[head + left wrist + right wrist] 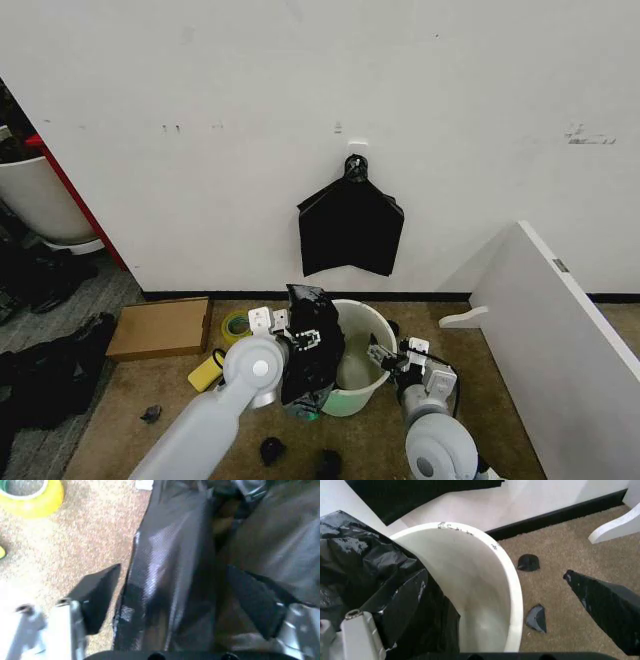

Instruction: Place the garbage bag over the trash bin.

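The trash bin (362,352) is a round white bucket standing on the carpet by the wall. The garbage bag (312,352), glossy and black, hangs bunched over the bin's left rim and down its outer wall. My left gripper (303,336) is at that rim; in the left wrist view its gripper (174,568) is open, with the bag (165,592) running between the spread fingers (97,596). My right gripper (384,357) is at the right rim. Its wrist view shows the gripper (495,578) open astride the bin's rim (512,592), the bag (370,573) on one side.
A flat black bundle (350,226) hangs on the wall behind the bin. A cardboard box (160,328), a yellow tape roll (236,324) and a yellow object (205,373) lie to the left. A white board (565,340) leans at the right. Small dark scraps (272,450) lie in front.
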`<state>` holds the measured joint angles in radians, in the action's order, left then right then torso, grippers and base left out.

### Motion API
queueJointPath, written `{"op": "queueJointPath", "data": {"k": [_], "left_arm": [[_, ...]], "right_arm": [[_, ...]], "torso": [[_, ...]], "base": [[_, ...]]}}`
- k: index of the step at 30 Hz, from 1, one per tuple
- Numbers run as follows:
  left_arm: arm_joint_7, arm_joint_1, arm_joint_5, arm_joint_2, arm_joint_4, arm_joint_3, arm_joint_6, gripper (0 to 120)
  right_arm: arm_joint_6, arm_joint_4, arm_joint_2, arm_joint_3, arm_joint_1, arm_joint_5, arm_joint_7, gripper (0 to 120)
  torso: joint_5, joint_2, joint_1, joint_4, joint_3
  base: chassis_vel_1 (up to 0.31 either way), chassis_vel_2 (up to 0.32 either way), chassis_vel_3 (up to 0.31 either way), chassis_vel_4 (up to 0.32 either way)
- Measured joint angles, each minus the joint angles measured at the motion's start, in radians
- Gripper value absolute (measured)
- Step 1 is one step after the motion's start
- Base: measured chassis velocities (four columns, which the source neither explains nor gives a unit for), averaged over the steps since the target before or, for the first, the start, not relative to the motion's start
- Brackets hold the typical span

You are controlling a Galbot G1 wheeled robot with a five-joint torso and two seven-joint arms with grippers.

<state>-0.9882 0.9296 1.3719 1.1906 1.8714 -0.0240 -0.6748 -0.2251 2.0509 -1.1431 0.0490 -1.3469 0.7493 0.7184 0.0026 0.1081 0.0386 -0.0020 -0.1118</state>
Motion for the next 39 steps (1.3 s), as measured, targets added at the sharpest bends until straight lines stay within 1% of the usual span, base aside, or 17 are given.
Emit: {"op": "queueJointPath", "data": {"k": [1,2,7,9,11,15,17,19,21,28,32,35,37,39], "left_arm": [[-0.004,-0.002,0.005,0.000,-0.005,-0.001,-0.004,77],[-0.012,-0.005,0.015,0.001,-0.012,-0.001,-0.013,70],[-0.020,-0.014,0.027,0.009,-0.050,-0.007,-0.050,49],[-0.021,-0.016,0.027,0.012,-0.055,-0.008,-0.052,47],[-0.024,-0.024,0.027,0.024,-0.077,-0.011,-0.056,36],[-0.024,-0.026,0.024,0.030,-0.093,-0.016,-0.056,20],[-0.024,-0.026,0.024,0.030,-0.093,-0.016,-0.056,19],[-0.024,-0.026,0.022,0.029,-0.094,-0.016,-0.054,8],[-0.023,-0.024,0.018,0.027,-0.095,-0.016,-0.051,2],[-0.009,-0.019,0.001,0.021,-0.095,-0.011,-0.035,1],[0.015,-0.004,-0.030,0.004,-0.075,0.003,-0.022,1],[0.057,0.012,-0.065,-0.021,-0.034,0.015,-0.008,1],[0.101,0.020,-0.111,-0.040,-0.004,0.018,0.004,1],[0.136,0.025,-0.154,-0.057,0.029,0.022,0.014,1]], "right_arm": [[0.000,0.000,0.000,0.001,0.000,0.002,0.001,100],[0.000,0.000,0.001,0.002,0.000,0.005,0.002,100],[-0.002,0.005,0.001,0.009,-0.002,0.019,0.006,100],[-0.002,0.006,0.001,0.010,-0.002,0.021,0.007,100],[-0.002,0.007,0.000,0.010,-0.004,0.024,0.010,100],[-0.002,0.010,0.000,0.012,-0.005,0.026,0.013,100],[-0.002,0.010,0.000,0.013,-0.005,0.026,0.013,100],[-0.002,0.011,0.000,0.013,-0.006,0.027,0.013,100],[-0.002,0.013,0.000,0.013,-0.007,0.027,0.013,100],[-0.001,0.016,-0.001,0.014,-0.009,0.023,0.013,100],[0.001,0.033,0.001,0.014,-0.012,0.001,0.006,100],[0.001,0.066,0.013,0.016,-0.007,-0.014,-0.005,100],[-0.003,0.093,0.027,0.022,0.001,-0.017,-0.022,100],[-0.025,0.138,0.054,0.040,0.023,0.024,-0.051,100]], "torso": [[0.0000,0.000,0.000,0.0000,0.000],[0.0000,0.000,0.000,0.0000,0.000],[0.0000,0.000,0.000,0.0001,0.000],[0.0000,0.000,0.000,0.0000,0.000],[0.0000,0.000,0.000,0.0000,0.000],[0.0000,0.000,0.000,0.0000,0.000],[0.0000,0.000,0.000,0.0000,0.000],[0.0000,0.000,0.000,0.0000,0.000],[0.0000,0.000,0.000,0.0000,0.000],[-0.0001,0.000,0.000,0.0000,0.000],[0.0000,0.000,0.000,0.0000,0.000],[-0.0001,0.000,0.000,0.0000,0.000],[0.0000,0.000,0.000,0.0000,0.000],[0.0001,0.000,0.000,0.0001,0.000]], "base": [[0.000,0.000,0.000,0.000],[0.000,0.000,0.000,0.000],[0.000,0.000,0.000,0.000],[0.000,0.000,0.000,0.000],[0.000,0.000,0.000,0.000],[0.000,0.000,0.000,0.000],[0.000,0.000,0.000,0.000],[0.000,0.000,0.000,0.000],[0.000,0.000,0.000,0.000],[0.000,0.000,0.000,0.000],[0.000,0.000,0.000,0.000],[0.000,0.000,0.000,0.000],[0.000,0.000,0.000,0.000],[0.000,0.000,0.000,0.000]]}}
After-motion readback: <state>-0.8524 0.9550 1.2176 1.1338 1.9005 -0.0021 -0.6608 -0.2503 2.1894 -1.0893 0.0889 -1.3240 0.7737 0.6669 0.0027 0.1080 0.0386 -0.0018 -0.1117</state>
